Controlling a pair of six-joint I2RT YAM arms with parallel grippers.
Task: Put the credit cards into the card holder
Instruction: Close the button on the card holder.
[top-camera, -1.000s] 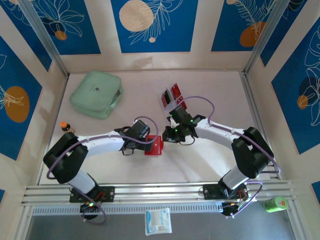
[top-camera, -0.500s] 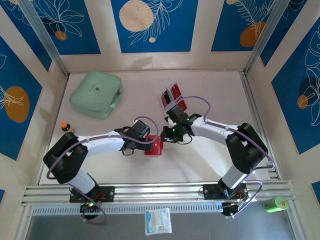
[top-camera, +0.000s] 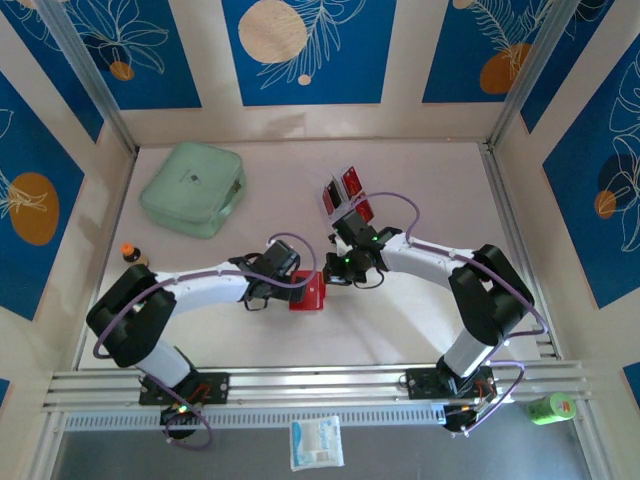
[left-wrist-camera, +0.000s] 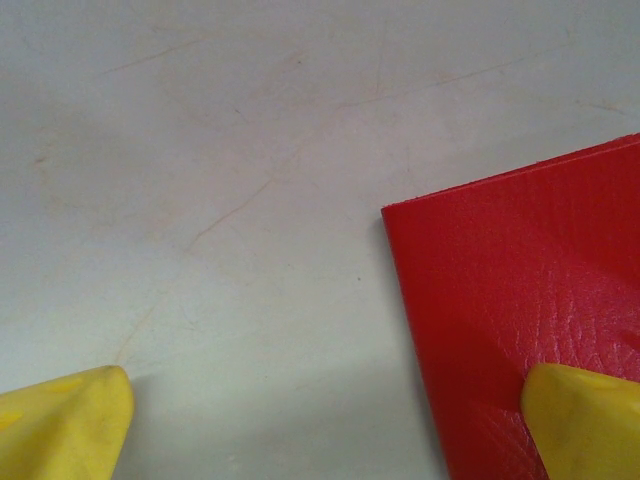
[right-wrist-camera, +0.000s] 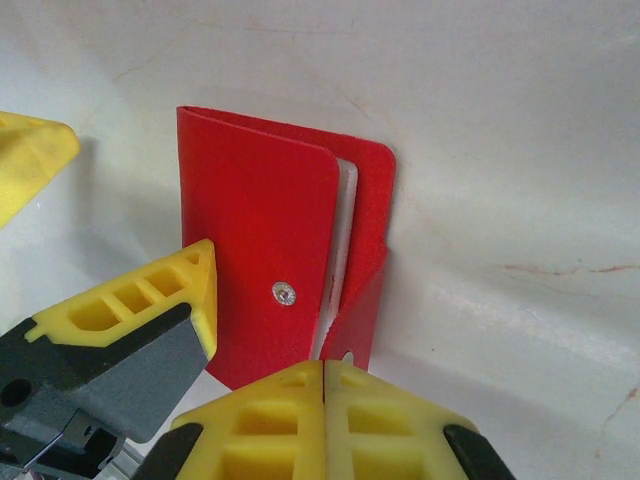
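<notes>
The card holder, a red folding wallet, lies on the table between both arms. In the right wrist view the card holder shows its pale clasp dot, and its right flap stands lifted. My right gripper is shut, pinching that flap's lower corner. My left gripper is open. One yellow fingertip presses on the red cover and the other rests on the bare table. The credit cards, red and dark, stand in a clear rack behind the right gripper.
A mint-green case lies at the back left. A small bottle with an orange cap stands by the left wall. A green can and a white packet sit below the front rail.
My right gripper's fingers have closed fully together at the wallet's flap, and the right arm has edged slightly toward the wallet. The left arm holds still.
</notes>
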